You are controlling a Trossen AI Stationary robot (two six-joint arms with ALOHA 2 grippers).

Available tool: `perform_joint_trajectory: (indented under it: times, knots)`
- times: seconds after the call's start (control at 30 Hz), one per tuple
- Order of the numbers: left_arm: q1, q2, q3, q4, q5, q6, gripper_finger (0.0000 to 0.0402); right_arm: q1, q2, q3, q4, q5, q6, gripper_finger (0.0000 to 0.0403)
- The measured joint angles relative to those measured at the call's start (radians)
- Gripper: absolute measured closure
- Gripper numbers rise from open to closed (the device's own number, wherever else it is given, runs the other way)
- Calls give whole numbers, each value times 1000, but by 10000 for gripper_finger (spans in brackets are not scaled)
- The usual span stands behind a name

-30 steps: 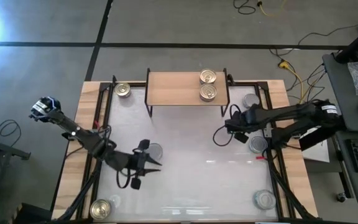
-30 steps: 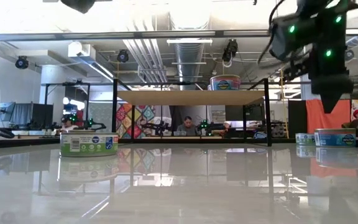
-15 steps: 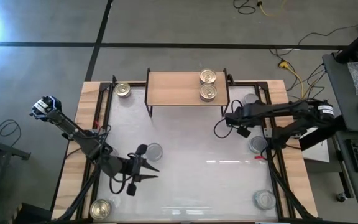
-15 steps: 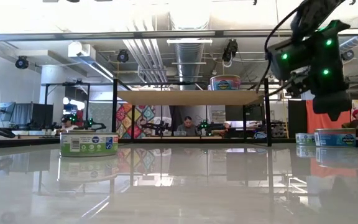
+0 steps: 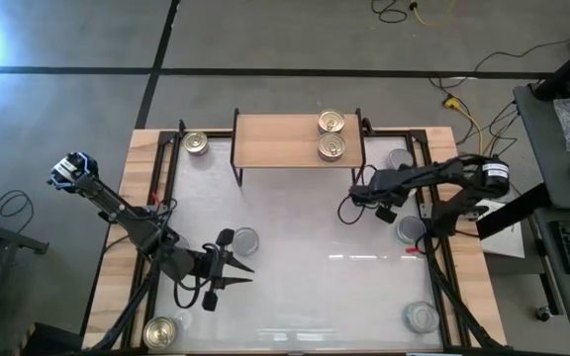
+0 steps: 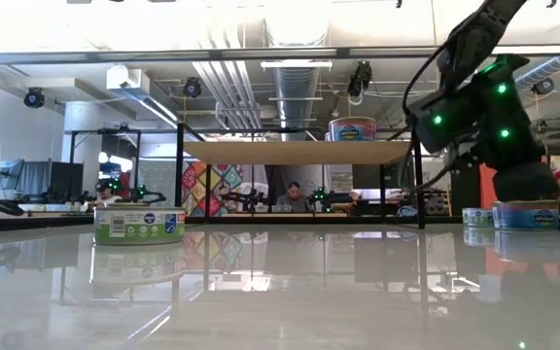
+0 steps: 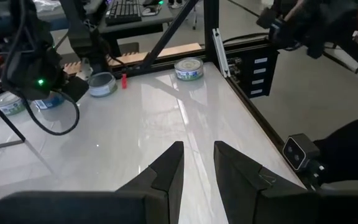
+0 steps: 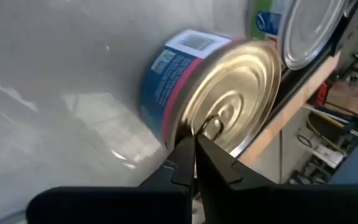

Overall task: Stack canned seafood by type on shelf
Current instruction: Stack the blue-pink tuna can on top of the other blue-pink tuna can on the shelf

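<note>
The table [image 5: 295, 287] carried the shelf [image 5: 275, 140] at its far edge, with two gold-topped tins [image 5: 331, 134] one behind the other on the board's right end. Other tins sat along the table's edges, one silver-topped tin [image 5: 246, 240] just beside my left gripper [image 5: 234, 267], whose fingers stood slightly apart, holding nothing. My right gripper [image 5: 357, 195], fingers pressed together, was near the shelf's right leg.

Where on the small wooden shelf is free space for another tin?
The low light-wood shelf is bare on its left and middle part. Its right end is crowded: two round gold-topped tins sit there, one behind the other.
</note>
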Motion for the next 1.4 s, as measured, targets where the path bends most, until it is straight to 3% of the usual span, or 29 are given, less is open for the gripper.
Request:
perform_joint_trajectory:
  times: [0.3,0.47,0.57,0.67,0.83,0.97,1.13,1.4]
  knots:
    - [12,0,0,-2,0,24,327,377,-31,196,92,-246,213,394]
    - [25,5,0,1,-1,26,327,556,-87,293,87,-166,321,394]
    - [35,33,0,4,-10,3,327,637,-108,280,78,-102,384,394]
    - [48,89,-1,6,-63,-35,323,704,-114,216,82,-103,410,394]
    - [78,229,-2,105,-95,-102,304,742,-105,69,166,-96,456,394]
    - [133,342,-2,200,-94,-125,274,721,-104,-27,438,-72,347,394]
    - [239,429,-3,246,-62,-150,227,695,-101,-45,730,-70,195,393]
    - [369,560,20,355,162,-84,168,696,-123,-43,691,-33,166,386]
